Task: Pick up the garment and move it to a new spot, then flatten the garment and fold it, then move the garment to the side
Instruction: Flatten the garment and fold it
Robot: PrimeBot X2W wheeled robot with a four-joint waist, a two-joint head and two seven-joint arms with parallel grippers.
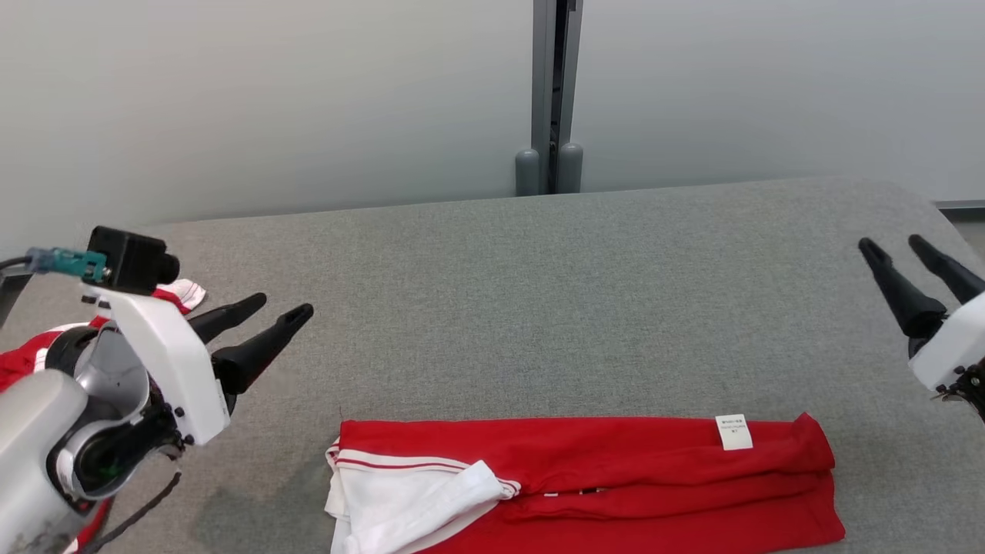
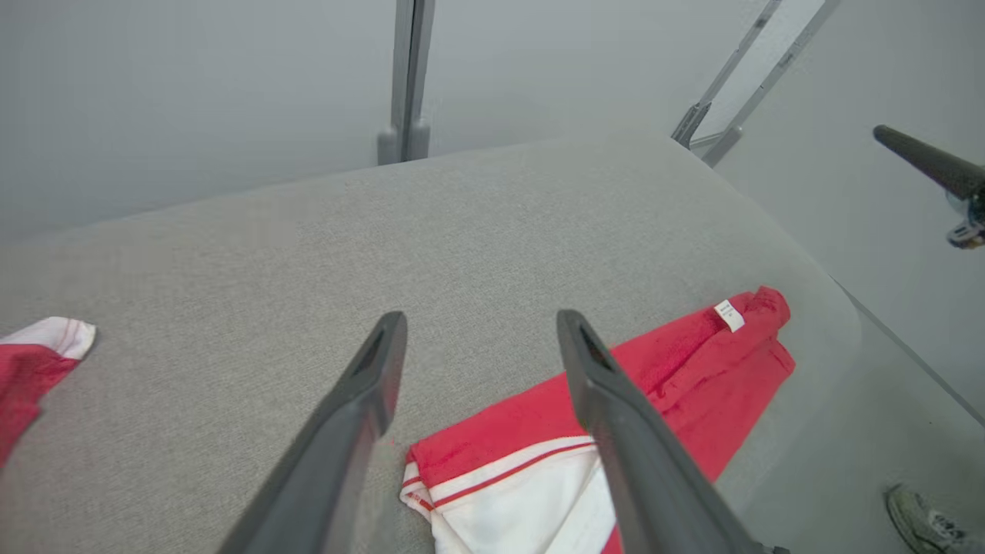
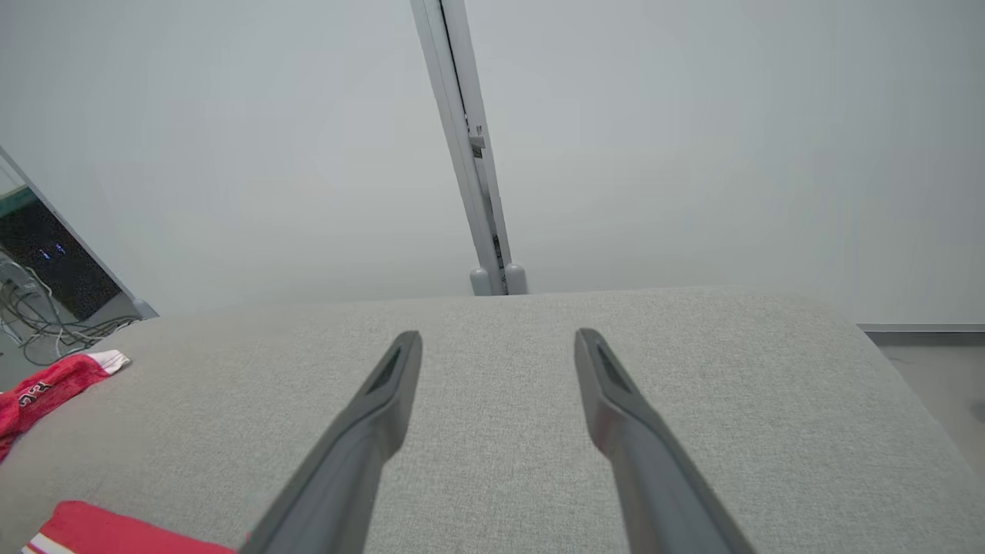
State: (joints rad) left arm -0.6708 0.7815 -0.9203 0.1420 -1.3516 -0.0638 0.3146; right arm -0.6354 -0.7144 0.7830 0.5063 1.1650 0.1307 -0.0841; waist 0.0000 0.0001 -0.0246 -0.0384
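**Head view.** The garment (image 1: 616, 477) lies on the grey table (image 1: 539, 308) at its near edge, folded into a long red strip. Its long axis runs left to right across my front. The white-trimmed end is toward my left and the end with the white label (image 1: 733, 431) toward my right. My left gripper (image 1: 285, 305) is spread and empty, just beyond the white-trimmed end. My right gripper (image 1: 890, 243) is also spread and empty, well apart from the label end and farther back. I judge the left arm the nearer one. A second red garment (image 1: 15, 362) lies behind my left arm.

**Left wrist view.** The left gripper (image 2: 481, 318) has its fingers wide apart and holds nothing. The garment (image 2: 692, 362) lies below and to the right of the fingers, not touching them. The second red garment (image 2: 31, 362) sits at the left edge.

**Right wrist view.** The right gripper (image 3: 498, 337) is spread over bare table. One corner of the garment (image 3: 100, 531) shows at the lower left, so I judge the next reach goes down and leftward.
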